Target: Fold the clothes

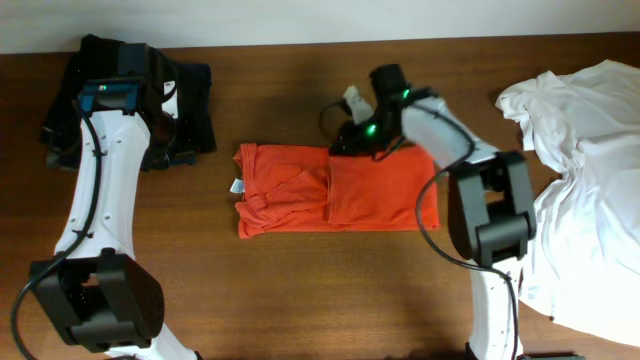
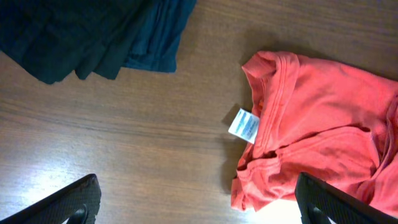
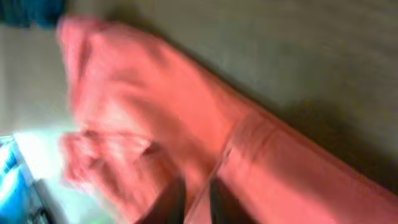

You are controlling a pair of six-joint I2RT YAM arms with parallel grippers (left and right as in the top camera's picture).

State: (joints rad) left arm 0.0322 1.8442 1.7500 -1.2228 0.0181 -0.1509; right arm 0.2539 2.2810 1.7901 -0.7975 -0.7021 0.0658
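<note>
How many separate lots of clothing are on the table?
3: folded orange-red shirt mid-table, white shirt at the right edge, dark pile at the far-left corner, possibly several garments.

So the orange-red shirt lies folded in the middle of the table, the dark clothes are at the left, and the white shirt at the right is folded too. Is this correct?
Not quite: the overhead view shows the white shirt at the right crumpled and loose, not folded. The orange-red shirt is folded in the middle, the dark clothes at the left.
</note>
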